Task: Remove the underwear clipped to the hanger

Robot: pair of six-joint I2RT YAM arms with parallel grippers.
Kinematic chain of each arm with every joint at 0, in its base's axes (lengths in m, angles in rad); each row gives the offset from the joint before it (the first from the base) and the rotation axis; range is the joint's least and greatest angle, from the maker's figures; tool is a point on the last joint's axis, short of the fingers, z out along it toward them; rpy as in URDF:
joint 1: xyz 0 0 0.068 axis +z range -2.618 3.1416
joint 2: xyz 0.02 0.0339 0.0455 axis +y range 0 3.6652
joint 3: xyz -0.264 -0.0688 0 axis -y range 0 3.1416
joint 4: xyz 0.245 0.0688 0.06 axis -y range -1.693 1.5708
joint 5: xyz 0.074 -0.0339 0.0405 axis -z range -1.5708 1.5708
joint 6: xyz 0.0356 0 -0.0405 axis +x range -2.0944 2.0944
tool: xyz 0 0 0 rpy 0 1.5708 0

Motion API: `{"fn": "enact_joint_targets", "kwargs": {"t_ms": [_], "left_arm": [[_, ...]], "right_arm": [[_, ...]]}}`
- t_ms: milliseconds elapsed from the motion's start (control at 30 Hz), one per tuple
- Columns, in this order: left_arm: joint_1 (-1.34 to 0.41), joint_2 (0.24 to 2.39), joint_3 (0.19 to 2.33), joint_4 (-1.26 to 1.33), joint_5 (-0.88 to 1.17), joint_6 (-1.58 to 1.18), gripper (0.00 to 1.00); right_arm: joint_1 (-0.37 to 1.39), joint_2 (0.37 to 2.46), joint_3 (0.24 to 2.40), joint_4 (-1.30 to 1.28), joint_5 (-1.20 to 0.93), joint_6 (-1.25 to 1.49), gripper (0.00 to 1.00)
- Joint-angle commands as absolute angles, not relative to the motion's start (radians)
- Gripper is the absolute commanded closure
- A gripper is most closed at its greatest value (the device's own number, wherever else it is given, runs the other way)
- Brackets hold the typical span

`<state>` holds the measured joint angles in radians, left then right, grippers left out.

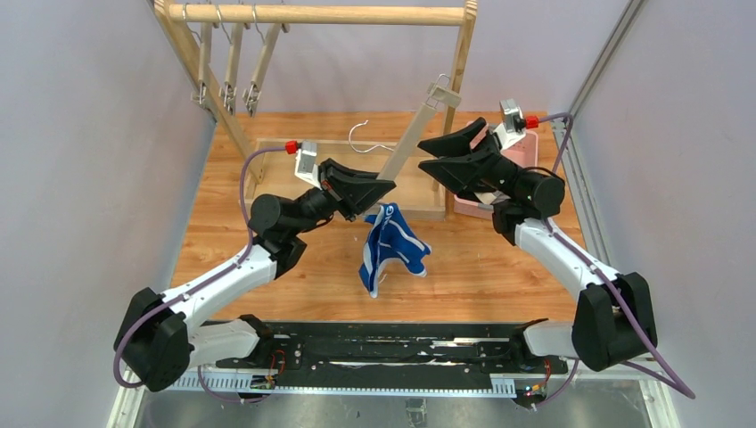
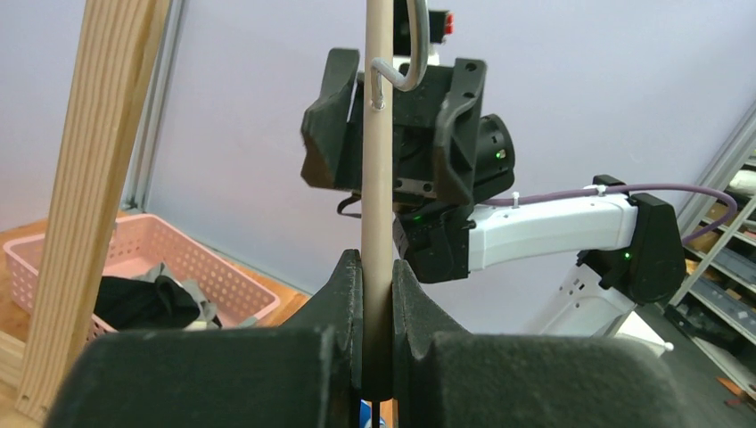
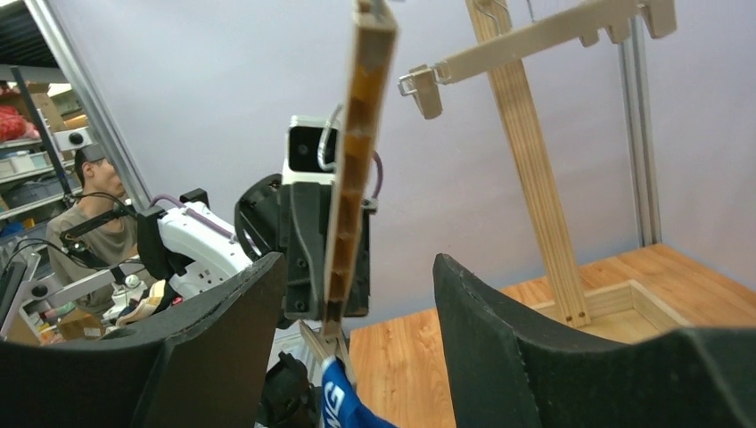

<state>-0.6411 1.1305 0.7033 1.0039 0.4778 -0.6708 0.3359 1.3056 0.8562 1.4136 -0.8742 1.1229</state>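
- Table (image 1: 499, 267): if the cloth comes loose too soon, it drops here.
- Hanger (image 1: 412, 134): the closed left claw (image 1: 374, 192) pinches it. A hard tug could twist it free.
- Right claw (image 1: 443, 153): open, near the hanger. It might grab wood instead.
- Blue underwear (image 1: 390, 248): it hangs clipped at the hanger's low end, over the table. Rough pulling could tear it.

Pale lilac walls (image 1: 80, 134) on three sides, even light. Wood-grain desk (image 1: 481, 281). Wooden clothes rack (image 1: 330, 13) at back of desk. Metal frame post (image 1: 606, 53) right. Right wrist view: storage shelves (image 3: 27, 165), seated person (image 3: 76, 236) beyond.
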Motion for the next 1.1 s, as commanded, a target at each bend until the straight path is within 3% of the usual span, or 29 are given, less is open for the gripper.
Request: {"fn": "enact_joint_targets", "kwargs": {"t_ms": [0, 333, 500, 767, 800, 867, 900, 1067], "left_arm": [[-0.649, 1.149, 0.748, 1.086, 0.498, -0.713, 1.0], [-0.66, 1.139, 0.781, 1.018, 0.548, -0.693, 1.0], [-0.67, 1.141, 0.797, 0.979, 0.559, -0.67, 1.0], [-0.676, 1.138, 0.793, 0.944, 0.551, -0.645, 1.0], [-0.676, 1.137, 0.793, 0.943, 0.549, -0.644, 1.0], [-0.676, 1.137, 0.792, 0.94, 0.545, -0.644, 1.0], [-0.676, 1.138, 0.792, 0.94, 0.542, -0.645, 1.0], [-0.676, 1.134, 0.802, 0.899, 0.529, -0.641, 0.97]], "right_arm": [[0.374, 1.317, 0.932, 1.481, -0.904, 1.117, 0.37], [0.413, 1.405, 1.019, 1.486, -0.894, 1.111, 0.4], [0.436, 1.426, 1.052, 1.476, -0.907, 1.101, 0.54], [0.457, 1.401, 1.064, 1.405, -0.921, 1.043, 0.55], [0.458, 1.396, 1.066, 1.394, -0.924, 1.036, 0.6], [0.462, 1.388, 1.072, 1.361, -0.935, 1.019, 0.89], [0.463, 1.381, 1.073, 1.339, -0.936, 1.006, 0.98], [0.466, 1.338, 1.046, 1.286, -0.92, 0.928, 0.99]]}}
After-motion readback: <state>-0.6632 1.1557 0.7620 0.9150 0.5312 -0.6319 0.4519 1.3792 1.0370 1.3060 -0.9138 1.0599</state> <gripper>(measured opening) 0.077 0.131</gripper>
